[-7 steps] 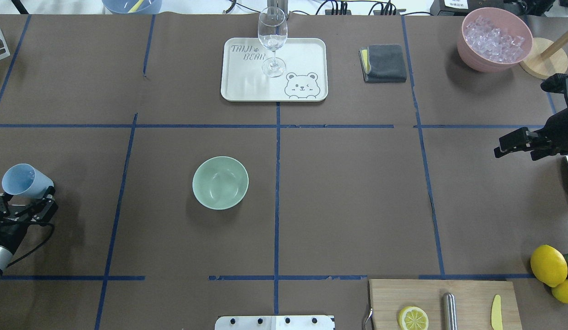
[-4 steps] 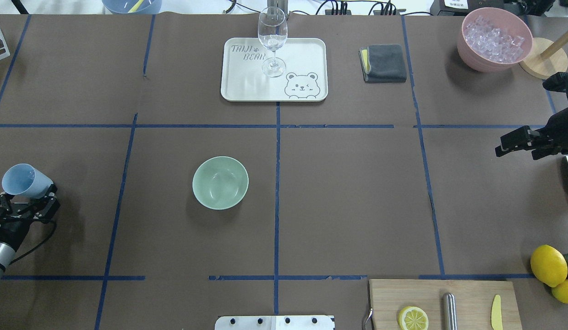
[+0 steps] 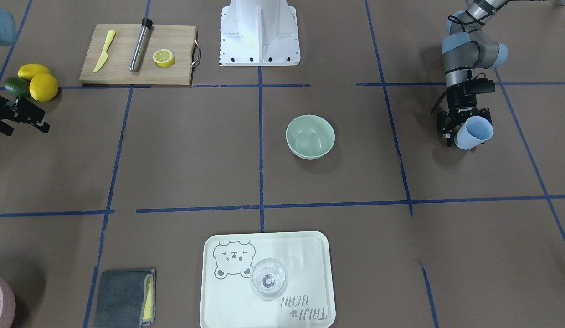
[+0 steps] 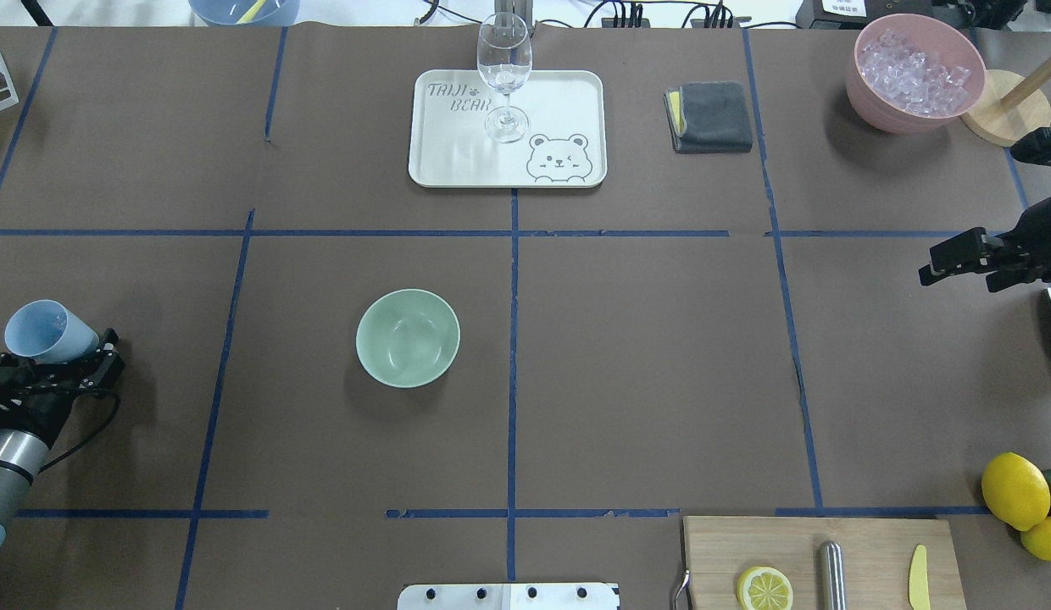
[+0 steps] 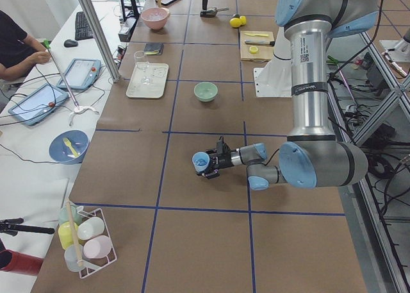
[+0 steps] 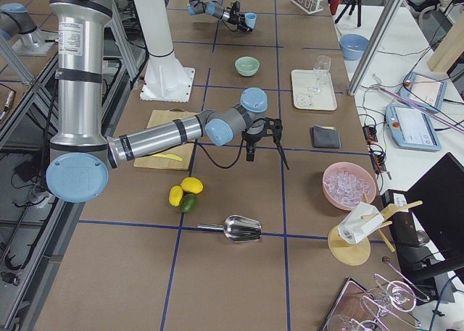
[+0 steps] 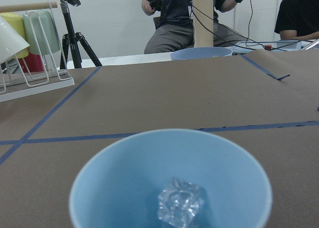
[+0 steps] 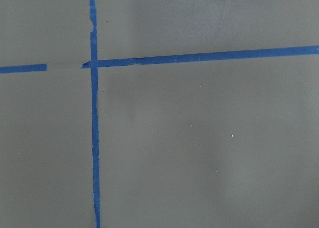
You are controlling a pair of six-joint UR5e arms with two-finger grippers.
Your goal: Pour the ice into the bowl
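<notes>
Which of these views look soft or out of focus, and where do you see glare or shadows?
Left wrist view: the cup is close and soft at its rim, the ice inside glints, the background is sharper. Right wrist view: flat, even light on the tape, no glare. Overhead view: crisp, a soft shadow hugs the bowl, highlights on the glass.

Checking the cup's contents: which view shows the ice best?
Left wrist view: it looks into the blue cup at the ice. Overhead, front and side views show the cup without discernible ice; right wrist shows neither.
</notes>
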